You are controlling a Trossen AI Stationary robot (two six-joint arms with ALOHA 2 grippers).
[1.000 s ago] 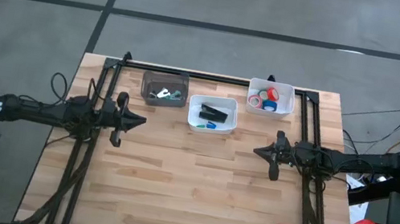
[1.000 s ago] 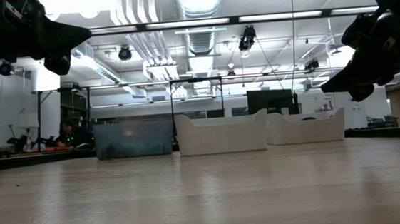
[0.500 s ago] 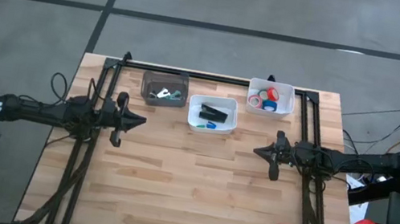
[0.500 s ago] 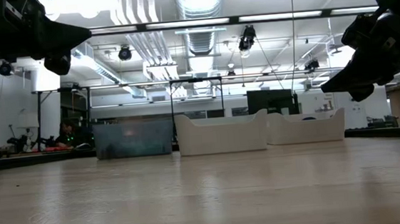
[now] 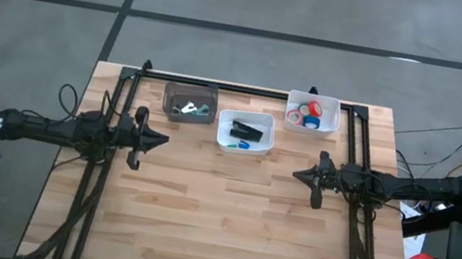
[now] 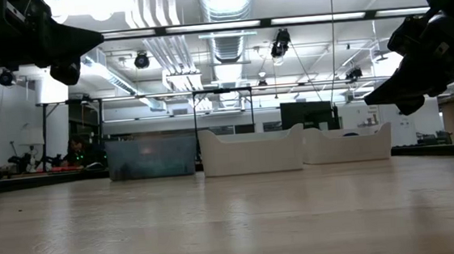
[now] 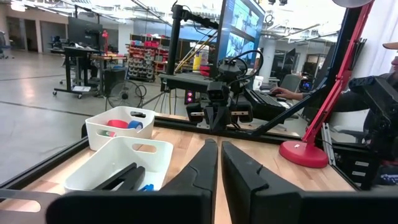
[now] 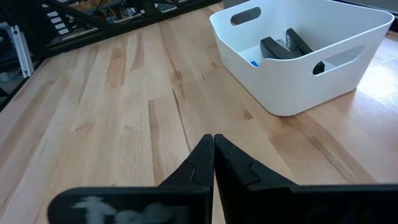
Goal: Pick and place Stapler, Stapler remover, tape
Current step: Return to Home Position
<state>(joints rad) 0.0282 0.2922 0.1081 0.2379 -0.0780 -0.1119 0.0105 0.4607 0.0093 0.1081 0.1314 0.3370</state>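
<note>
stapler point(image 5: 248, 130) in middle bin point(image 5: 226, 115); tape point(image 5: 306, 116) in corner bin point(image 5: 336, 111). left gripper point(image 5: 164, 140), right gripper point(image 5: 296, 172): clenched, empty, parked apart, sorting seemingly finished.

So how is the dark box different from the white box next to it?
The dark bin is grey and a bit see-through; the middle white bin is solid white. The dark bin holds small staple removers; the white bin holds the black stapler. Both are open-topped and sit on the wooden table, with the left gripper and right gripper parked away from them.
</note>
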